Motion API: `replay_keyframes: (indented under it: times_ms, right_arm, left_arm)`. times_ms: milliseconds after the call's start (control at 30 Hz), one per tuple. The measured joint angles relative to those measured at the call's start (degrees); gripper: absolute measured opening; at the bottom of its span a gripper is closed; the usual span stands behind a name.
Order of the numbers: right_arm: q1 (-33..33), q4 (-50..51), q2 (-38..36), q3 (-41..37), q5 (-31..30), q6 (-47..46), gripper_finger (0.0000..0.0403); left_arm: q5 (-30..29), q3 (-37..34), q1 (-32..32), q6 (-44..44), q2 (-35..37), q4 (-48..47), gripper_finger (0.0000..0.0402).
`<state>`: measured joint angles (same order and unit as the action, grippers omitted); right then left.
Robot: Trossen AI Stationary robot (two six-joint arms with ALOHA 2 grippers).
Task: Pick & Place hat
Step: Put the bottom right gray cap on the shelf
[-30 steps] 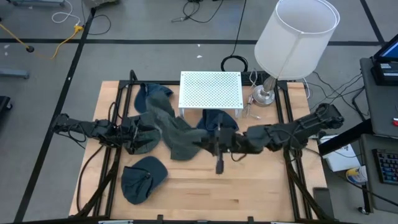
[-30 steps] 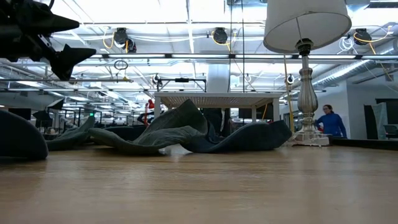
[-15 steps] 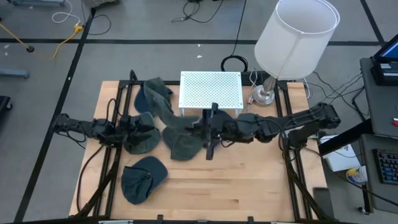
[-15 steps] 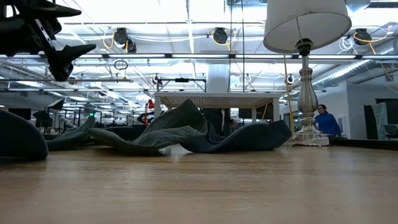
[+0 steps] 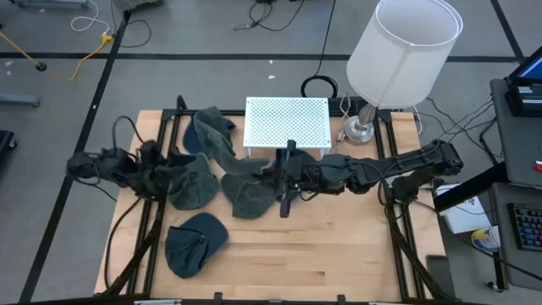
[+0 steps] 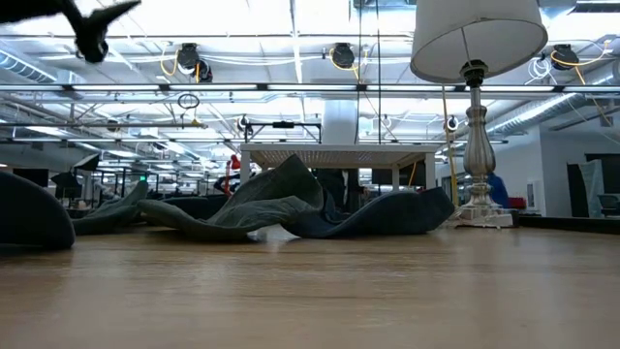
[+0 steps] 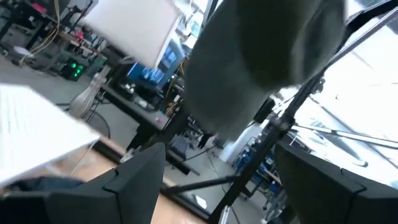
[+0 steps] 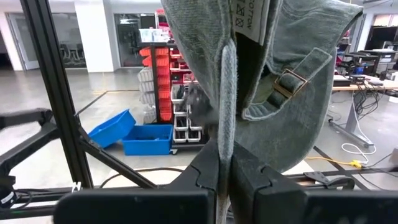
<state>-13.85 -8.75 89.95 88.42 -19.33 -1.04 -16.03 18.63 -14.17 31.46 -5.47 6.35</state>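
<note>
Hat (image 8: 267,93) pinched edge-on in right gripper (image 5: 284,180) fingers, shut tight; held still, high clear of the pile, before swinging to white rack (image 5: 286,123) (left gripper (image 5: 174,174) fingers: cannot tell).

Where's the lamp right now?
In the high view, the lamp stands at the table's far right corner, just right of the white perforated stand.
</note>
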Motion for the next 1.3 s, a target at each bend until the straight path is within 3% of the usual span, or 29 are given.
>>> replay_keyframes:
  times_ms: [267, 500, 867, 1100, 1300]
  right_arm:
    - [0.00, 0.46, -0.35, 0.00, 0.37, -1.44, 0.0008]
    - [-0.48, 0.80, -0.68, 0.00, 3.00, -2.82, 0.0008]
    - [-0.90, 1.55, -0.76, 0.00, 3.25, -4.54, 0.0008]
    - [-0.94, 1.85, -0.76, 0.00, 6.19, -8.32, 0.0008]
    - [-0.90, 2.37, -0.76, 0.00, 9.16, -10.50, 0.0008]
  left_arm:
    - [4.34, 20.15, 0.00, -10.01, -14.36, -9.64, 0.0305]
    - [4.49, 38.61, 0.00, -21.98, -27.84, -17.99, 0.0305]
    - [3.98, 64.88, 0.00, -37.90, -42.64, -35.19, 0.0305]
    - [1.40, 77.28, 0.00, -45.57, -50.35, -46.27, 0.0305]
    - [0.46, 82.76, 0.00, -50.20, -55.43, -51.66, 0.0305]
